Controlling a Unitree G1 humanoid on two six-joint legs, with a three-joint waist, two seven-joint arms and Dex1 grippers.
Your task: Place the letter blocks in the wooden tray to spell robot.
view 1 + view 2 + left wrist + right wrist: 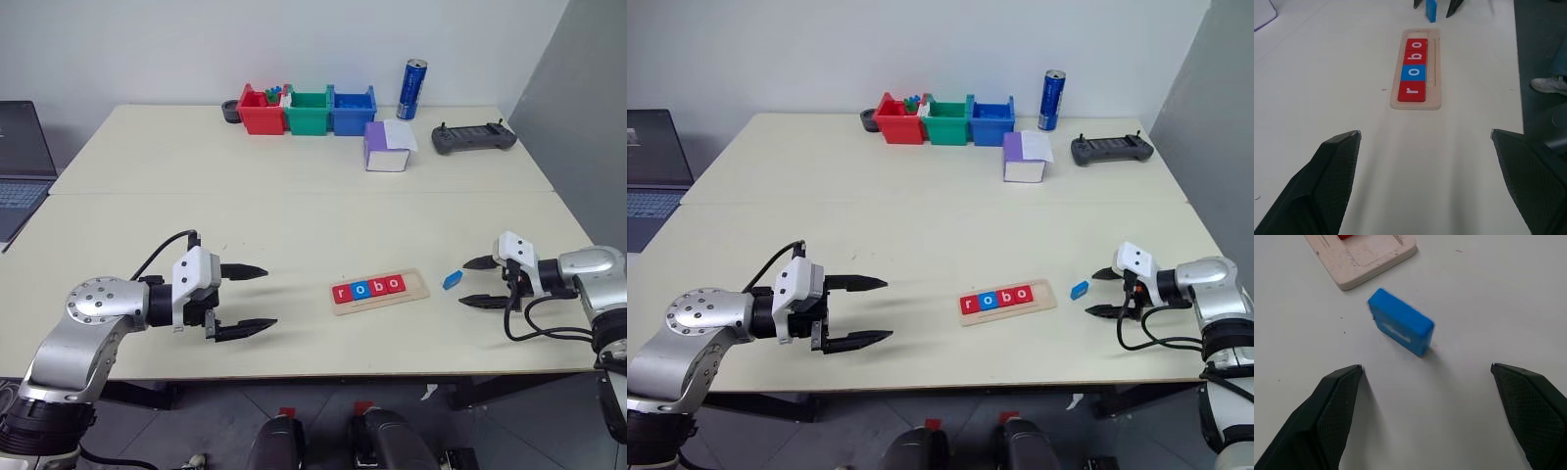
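The wooden tray lies near the table's front edge, right of centre. Several letter blocks sit in its groove side by side and read r, o, b, o: red r, blue o, red b, red o. The tray's right end slot is bare. A loose blue block sits on the table just right of the tray, and its letter is unreadable. My right gripper is open, pointing at this block from the right, a short gap away. My left gripper is open and empty, left of the tray.
Red, green and blue bins line the far edge, with a blue can beside them. A purple-and-white box and a black controller lie at the back right. A laptop sits at the far left.
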